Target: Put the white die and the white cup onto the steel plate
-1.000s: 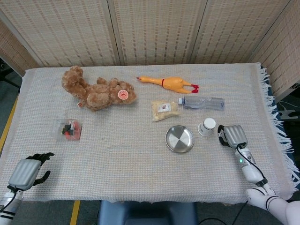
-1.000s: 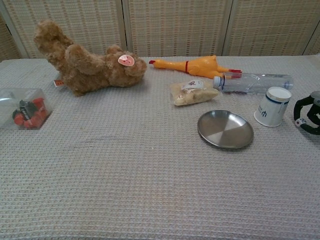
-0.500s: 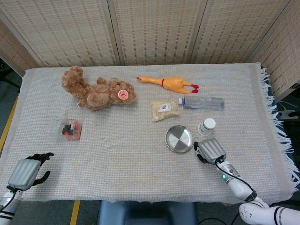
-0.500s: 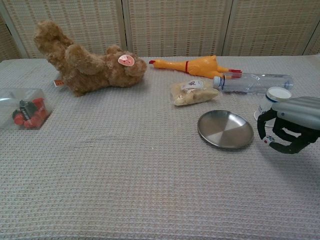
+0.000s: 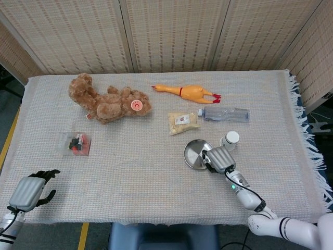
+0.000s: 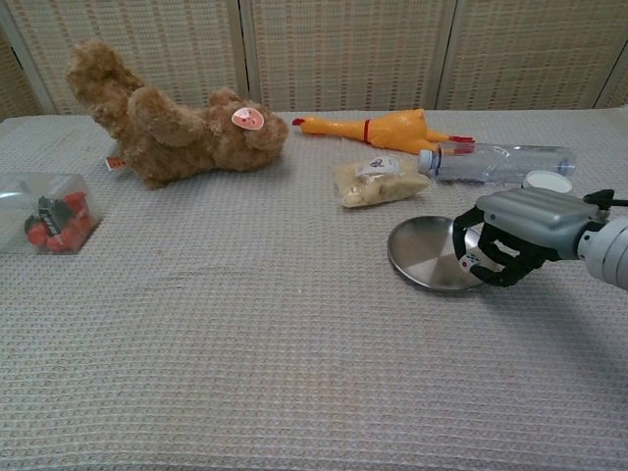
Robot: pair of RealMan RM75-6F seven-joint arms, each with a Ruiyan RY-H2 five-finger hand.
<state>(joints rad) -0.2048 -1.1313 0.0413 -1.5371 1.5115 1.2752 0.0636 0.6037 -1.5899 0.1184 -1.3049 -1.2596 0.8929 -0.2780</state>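
The steel plate [image 5: 193, 153] [image 6: 427, 250] lies right of the table's middle. My right hand [image 5: 219, 159] [image 6: 515, 235] hovers over the plate's right edge, fingers curled down around the small white die [image 6: 472, 262]. The die shows only in the chest view, between the fingertips; the head view hides it under the hand. The white cup [image 5: 229, 139] [image 6: 547, 182] stands upside down just behind the hand, right of the plate, with little more than its base showing in the chest view. My left hand [image 5: 31, 190] hovers at the near left corner, holding nothing, fingers apart.
A clear water bottle [image 5: 225, 114] and a snack bag [image 5: 182, 122] lie behind the plate. Further back are a rubber chicken [image 5: 188, 92] and a teddy bear [image 5: 109, 101]. A small clear box of red parts [image 5: 76, 144] sits at the left.
My right hand has travelled left with the die, from right of the cup, past its front, to over the plate's right edge. The left hand stayed still.
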